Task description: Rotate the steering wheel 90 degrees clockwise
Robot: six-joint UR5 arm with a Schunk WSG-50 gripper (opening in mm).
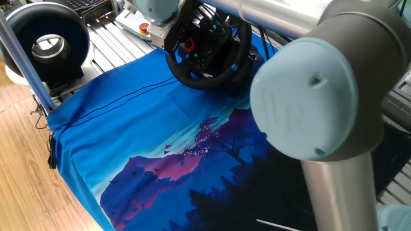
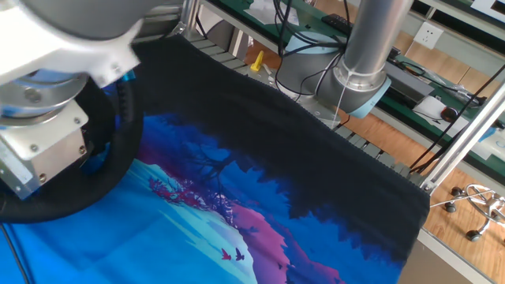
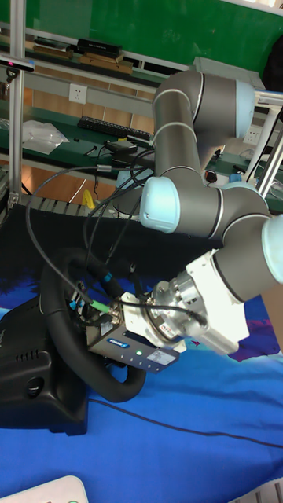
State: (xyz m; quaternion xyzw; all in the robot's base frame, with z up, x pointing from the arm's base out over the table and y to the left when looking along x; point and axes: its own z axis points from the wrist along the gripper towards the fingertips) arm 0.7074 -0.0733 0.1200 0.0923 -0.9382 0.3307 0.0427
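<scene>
- Black steering wheel (image 1: 207, 58) sits at the upper centre of one fixed view, on the far edge of the blue printed cloth (image 1: 148, 141).
- Its red knob (image 1: 189, 45) shows on the hub.
- The gripper (image 3: 93, 313) reaches into the wheel's centre in the tall fixed view (fingers hidden, so its grasp cannot be judged).
- A larger black ring device (image 1: 46, 40) stands upper left.

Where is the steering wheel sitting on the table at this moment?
In one fixed view the steering wheel stands at the far edge of the blue mat, right of the black ring-shaped device, with the arm's wrist reaching into it.
</scene>
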